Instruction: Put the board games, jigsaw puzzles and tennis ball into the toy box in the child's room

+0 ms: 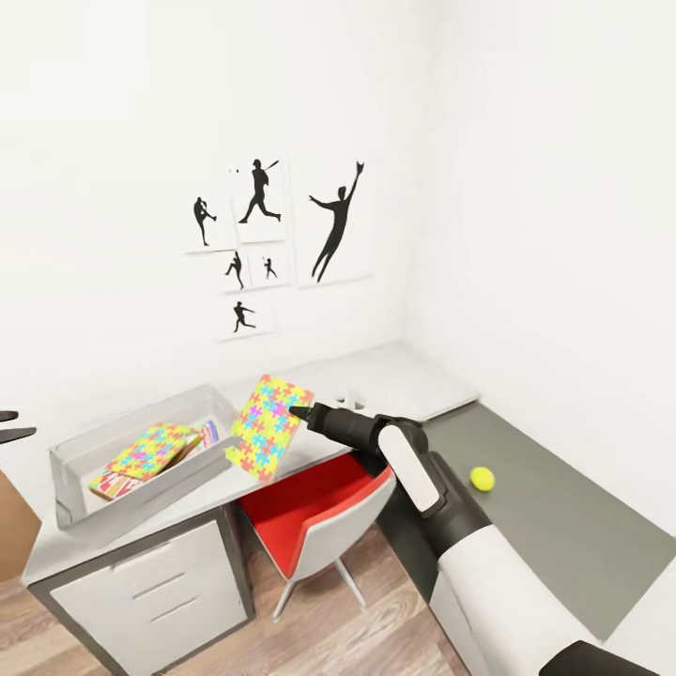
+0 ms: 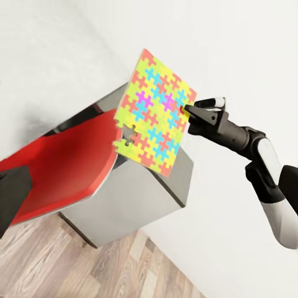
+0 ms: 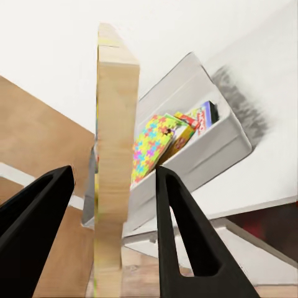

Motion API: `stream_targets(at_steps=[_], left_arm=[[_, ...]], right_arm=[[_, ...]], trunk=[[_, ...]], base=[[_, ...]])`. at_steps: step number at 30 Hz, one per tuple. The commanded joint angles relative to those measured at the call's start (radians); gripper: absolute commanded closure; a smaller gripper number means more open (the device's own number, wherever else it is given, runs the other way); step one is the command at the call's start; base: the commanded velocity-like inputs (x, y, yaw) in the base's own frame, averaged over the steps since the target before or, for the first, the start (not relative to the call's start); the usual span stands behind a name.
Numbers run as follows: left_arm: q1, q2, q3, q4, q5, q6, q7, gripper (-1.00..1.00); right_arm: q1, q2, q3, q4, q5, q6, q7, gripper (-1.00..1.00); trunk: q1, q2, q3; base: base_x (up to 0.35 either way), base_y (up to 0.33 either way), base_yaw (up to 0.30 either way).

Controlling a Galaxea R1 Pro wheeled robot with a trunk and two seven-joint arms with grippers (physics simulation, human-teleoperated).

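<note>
L-shaped desk (image 1: 394, 380) w/ toy box (image 1: 84, 451) on grey top (tennis ball (image 1: 482, 479) on lower dark section).

See-through glossy grey plastic bin (image 1: 141, 441); beside it, thin multicoloured jigsaw board (image 1: 270, 425) with pale wood edge; below, smooth red-seated chair (image 1: 314, 507) on matt wood-plank floor (image 1: 376, 629).

We note the toy box (image 1: 141, 451) on the desk (image 1: 394, 380) near its left end, above the drawers (image 1: 155, 587). Inside it one jigsaw puzzle (image 1: 150, 449) lies on top of board games (image 1: 113, 483), more boxes to its right. A second jigsaw puzzle (image 1: 270, 427) is held tilted in the air just right of the toy box, in front of the desk, above the chair (image 1: 319, 512) tucked under. The right gripper (image 1: 299, 411) meets its right edge. The tennis ball (image 1: 482, 479) rests on the lower desk section, far right.
</note>
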Motion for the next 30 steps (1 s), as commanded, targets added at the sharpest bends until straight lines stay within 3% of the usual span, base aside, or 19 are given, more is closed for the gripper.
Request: stream_targets(at_steps=[1, 12, 19, 30], left_arm=[[-0.002, 0.000, -0.001, 0.000, 0.000, 0.011, -0.004, -1.00], [-0.002, 0.000, -0.002, 0.002, -0.002, 0.011, -0.004, -1.00], [-0.001, 0.000, -0.002, 0.002, -0.003, 0.011, -0.004, -1.00], [-0.001, 0.000, -0.003, 0.007, -0.006, 0.011, -0.004, -1.00]], right_arm=[[-0.001, 0.000, -0.001, -0.001, 0.003, 0.004, 0.003, 1.00], [0.000, 0.000, -0.001, -0.003, 0.004, 0.004, 0.005, 1.00], [0.000, 0.000, -0.001, -0.003, 0.005, 0.004, 0.004, 1.00], [-0.001, 0.000, -0.001, -0.002, 0.005, 0.004, 0.003, 1.00]], trunk=[[0.001, -0.002, -0.002], [0.001, -0.002, -0.002], [0.001, -0.002, -0.002], [0.001, -0.002, -0.002]], base=[[-0.013, 0.020, 0.278], [-0.002, 0.031, 0.051], [0.000, 0.218, 0.013], [-0.012, 0.276, 0.254]])
